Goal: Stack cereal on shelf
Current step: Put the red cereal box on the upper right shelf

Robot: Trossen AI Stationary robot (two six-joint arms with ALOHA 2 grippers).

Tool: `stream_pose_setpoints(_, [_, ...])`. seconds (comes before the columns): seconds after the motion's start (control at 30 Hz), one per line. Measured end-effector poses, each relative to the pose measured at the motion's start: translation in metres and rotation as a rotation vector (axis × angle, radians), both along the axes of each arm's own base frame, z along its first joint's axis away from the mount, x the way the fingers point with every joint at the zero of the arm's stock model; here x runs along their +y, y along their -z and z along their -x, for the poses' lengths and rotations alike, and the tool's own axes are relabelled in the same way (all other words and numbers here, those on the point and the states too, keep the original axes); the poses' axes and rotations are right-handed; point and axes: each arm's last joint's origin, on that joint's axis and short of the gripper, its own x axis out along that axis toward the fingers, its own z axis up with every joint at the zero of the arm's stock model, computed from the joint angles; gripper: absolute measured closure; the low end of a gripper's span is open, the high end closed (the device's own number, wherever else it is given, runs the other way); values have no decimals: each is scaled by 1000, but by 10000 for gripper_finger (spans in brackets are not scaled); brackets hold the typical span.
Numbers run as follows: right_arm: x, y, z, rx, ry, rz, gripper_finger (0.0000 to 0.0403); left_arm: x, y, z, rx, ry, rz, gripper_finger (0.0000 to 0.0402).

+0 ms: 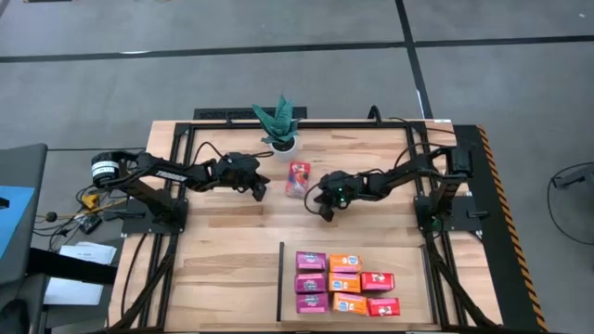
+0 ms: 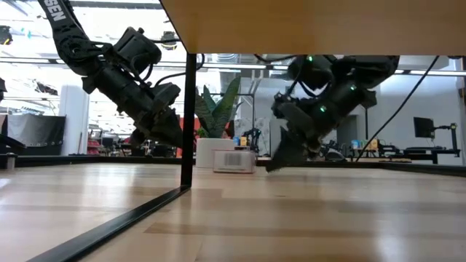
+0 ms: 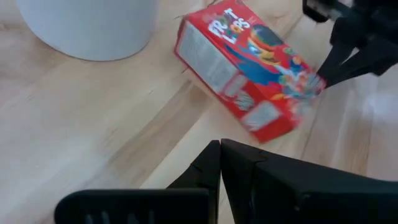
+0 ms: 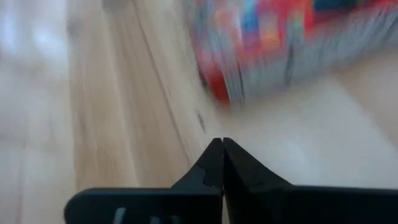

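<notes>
One red cereal box (image 1: 298, 178) lies flat on the tabletop just in front of the plant pot; it also shows in the left wrist view (image 3: 249, 74) and the low view (image 2: 234, 160). My left gripper (image 1: 262, 188) is shut and hovers just left of it, apart from it (image 3: 221, 149). My right gripper (image 1: 325, 211) is shut too, low over the table to the box's right and nearer side (image 4: 222, 146). Eight more boxes (image 1: 344, 283), purple, orange and red, lie in three columns on the light shelf panel (image 1: 408, 269) at the near right.
A potted green plant (image 1: 278, 125) in a white pot (image 3: 87, 25) stands at the far edge, close behind the red box. A thin black strip (image 1: 280, 278) marks the shelf's left border. Bare wood lies at the near left (image 1: 223, 269). Black frame rails run along both table sides.
</notes>
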Motion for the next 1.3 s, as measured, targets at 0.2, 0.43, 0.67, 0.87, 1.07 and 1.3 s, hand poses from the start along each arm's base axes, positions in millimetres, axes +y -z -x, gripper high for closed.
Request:
stream_pose_setpoints(0.2, [-1,-2,-2,-28,6,2,380,-1,-2,-2,-27,-3,-20,401])
stream_pose_setpoints(0.43, [-5,-4,-2,-45,30,-9,380,-1,1,-22,-214,43,-99,401])
stream_pose_setpoints(0.67, [-4,-4,-3,-49,15,-20,388,-2,30,-35,-310,99,4,401])
stream_pose_setpoints(0.87, [-4,-4,-3,-53,22,-34,373,0,39,-38,-280,64,38,402])
stream_pose_setpoints(1.07, [-4,-5,-3,-57,16,-38,383,0,45,-36,-216,39,44,402])
stream_pose_setpoints(1.3, [-3,-9,-8,-86,-25,-65,373,-1,47,-35,-188,25,53,402])
